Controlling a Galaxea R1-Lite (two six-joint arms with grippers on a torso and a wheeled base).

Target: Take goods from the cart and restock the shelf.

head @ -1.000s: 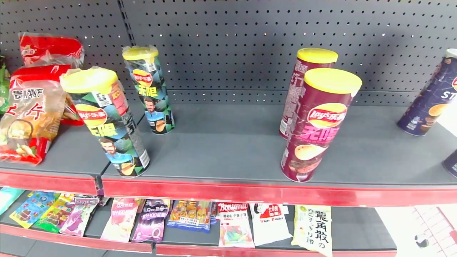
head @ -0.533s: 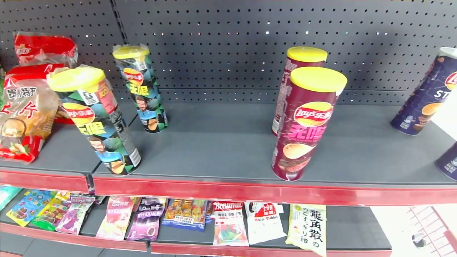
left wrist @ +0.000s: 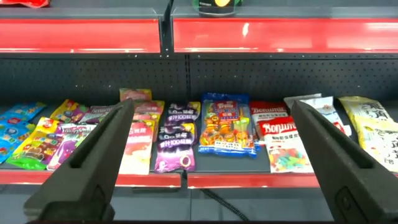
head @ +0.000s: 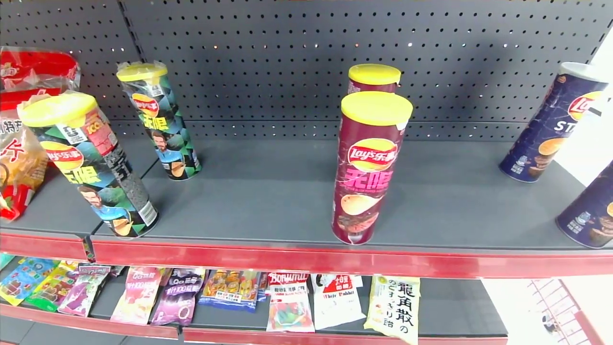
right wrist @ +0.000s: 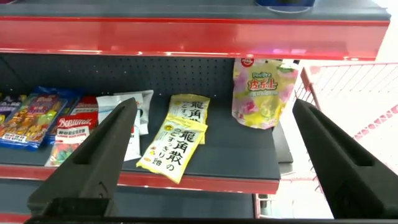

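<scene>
The cart stands past the shelf's end, about four o'clock from the maroon can in the head view, off to the outer side of my right pincer. That one and my left pincer both gape wide, carrying nothing, low before the packets. Turning toward the cart, I judge an arm could clip the shelf's red rim or topple that can.

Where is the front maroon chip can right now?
In the head view, the front maroon chip can stands upright at the upper shelf's front edge, right of centre, directly before a second maroon can.
</scene>
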